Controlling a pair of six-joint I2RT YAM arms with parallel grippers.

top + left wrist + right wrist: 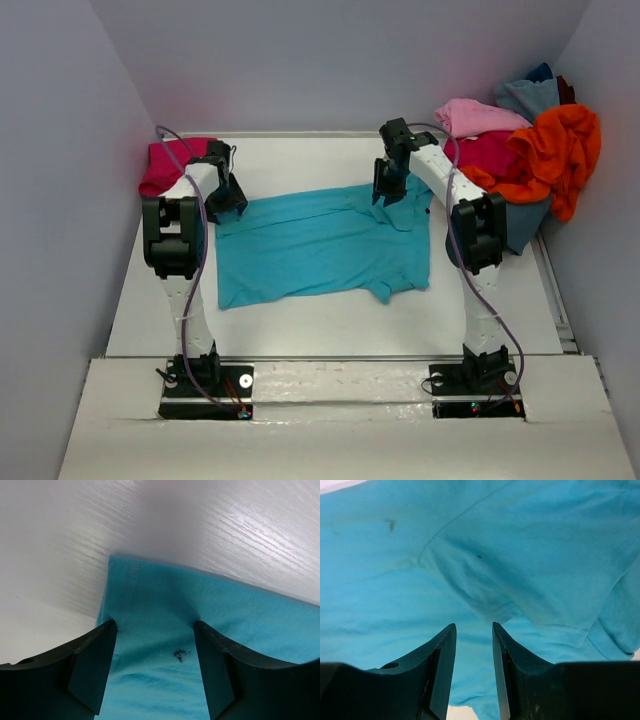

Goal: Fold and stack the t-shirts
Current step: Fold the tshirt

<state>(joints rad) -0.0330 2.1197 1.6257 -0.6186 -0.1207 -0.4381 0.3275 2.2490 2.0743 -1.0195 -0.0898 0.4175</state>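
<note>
left gripper [155, 645] spread wide over a corner of the turquoise t-shirt [320, 250] – right gripper [472, 650] narrow, nothing pinched, just above it

So the turquoise short-sleeved cloth t-shirt [320, 245] lies spread flat in the middle of the white table [330, 320], between the two arms. The left gripper [228, 203] hangs over its far left corner, and the right gripper [388, 190] over its far right part. A crimson cloth shirt [165, 165] sits bunched in the table's far left corner, behind the left arm. The far right corner has a heap: a light pink shirt [475, 115] on top, a magenta-pink shirt [490, 155] under it, an orange shirt [560, 150] draped on the right side, and a dusty blue shirt [530, 97] at the back.
</note>
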